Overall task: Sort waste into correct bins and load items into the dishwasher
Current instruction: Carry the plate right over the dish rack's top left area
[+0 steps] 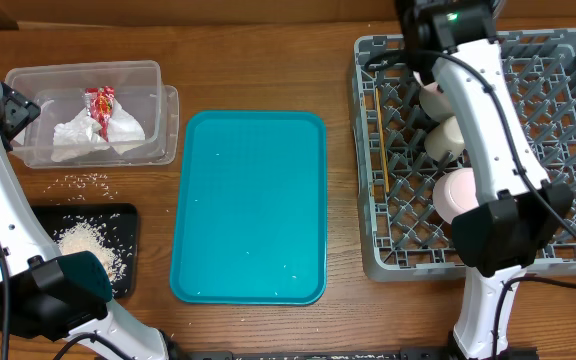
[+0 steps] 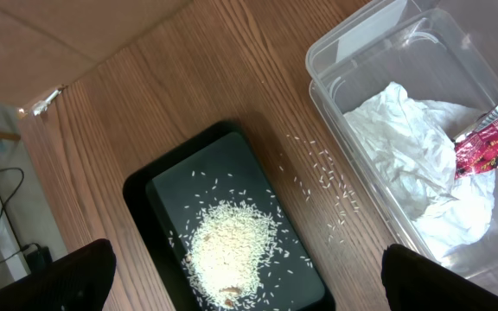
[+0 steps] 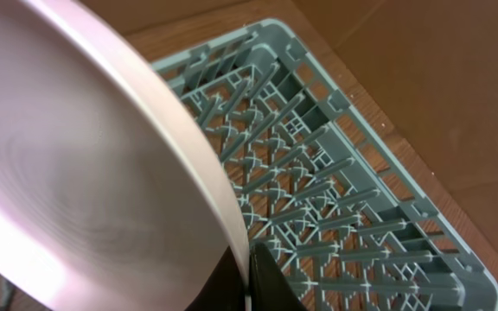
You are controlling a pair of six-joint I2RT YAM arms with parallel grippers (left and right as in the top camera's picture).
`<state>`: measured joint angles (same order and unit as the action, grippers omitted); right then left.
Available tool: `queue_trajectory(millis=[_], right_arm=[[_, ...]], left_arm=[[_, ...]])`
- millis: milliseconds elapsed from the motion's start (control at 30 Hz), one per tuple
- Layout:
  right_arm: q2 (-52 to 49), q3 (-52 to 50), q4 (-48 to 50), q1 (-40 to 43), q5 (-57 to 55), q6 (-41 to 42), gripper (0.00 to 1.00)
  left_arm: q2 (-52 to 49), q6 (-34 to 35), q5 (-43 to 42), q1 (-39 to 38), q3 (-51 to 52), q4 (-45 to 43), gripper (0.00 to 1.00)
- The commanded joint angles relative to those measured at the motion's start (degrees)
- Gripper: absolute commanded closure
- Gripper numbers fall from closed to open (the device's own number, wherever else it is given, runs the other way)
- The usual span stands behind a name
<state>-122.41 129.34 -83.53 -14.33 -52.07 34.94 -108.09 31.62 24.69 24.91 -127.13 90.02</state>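
The large round pale-pink plate point(image 3: 76, 173) is held at its rim by the right gripper point(image 3: 251, 273), whose jaws are pinched tight on the edge. It hangs tilted above the big square grey plastic dish rack point(image 3: 335, 207). From overhead the arm hides most of the plate, so how high it sits over the pegs is hard to judge.

The rack lies to the right of the flat teal serving tray point(image 1: 248, 205), apart from it. Inside the rack, along the side nearest the teal tray, lie the thin wooden chopsticks point(image 1: 378, 140). Just past them stand three round white and pink dishes point(image 1: 446, 140), probably cups or a bowl.

The teal tray carries only a few pale specks.

To the left of the teal tray, at its far end, stands the clear rectangular plastic tub point(image 1: 28, 75). It holds the crumpled white paper napkin point(image 2: 405, 147) with the small red-and-white snack wrapper point(image 2: 491, 138) on top. To the left of the tray's near end sits the shallow black rectangular tray point(image 2: 232, 168) with a heap of whitish rice point(image 2: 227, 250). Loose grains point(image 2: 327, 177) are scattered on the wooden table point(image 1: 258, 60) between tub and black tray.

The left gripper point(image 2: 249, 289) hovers above the black tray, fingers point(image 2: 50, 281) spread wide and empty.
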Motion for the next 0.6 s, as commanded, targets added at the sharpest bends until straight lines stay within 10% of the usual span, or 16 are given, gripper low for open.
queue_trajectory(millis=[0, 567], right_arm=[[1.9, -4.6, 2.3, -1.7, -3.4, 1.1, 0.96], [2.0, -13.7, 7.4, -6.4, 0.4, 1.1, 0.96]], left_arm=[[1.3, 1.0, 0.3, 0.2, -0.4, -0.1, 0.00], [1.3, 1.0, 0.3, 0.2, -0.4, -0.1, 0.00]])
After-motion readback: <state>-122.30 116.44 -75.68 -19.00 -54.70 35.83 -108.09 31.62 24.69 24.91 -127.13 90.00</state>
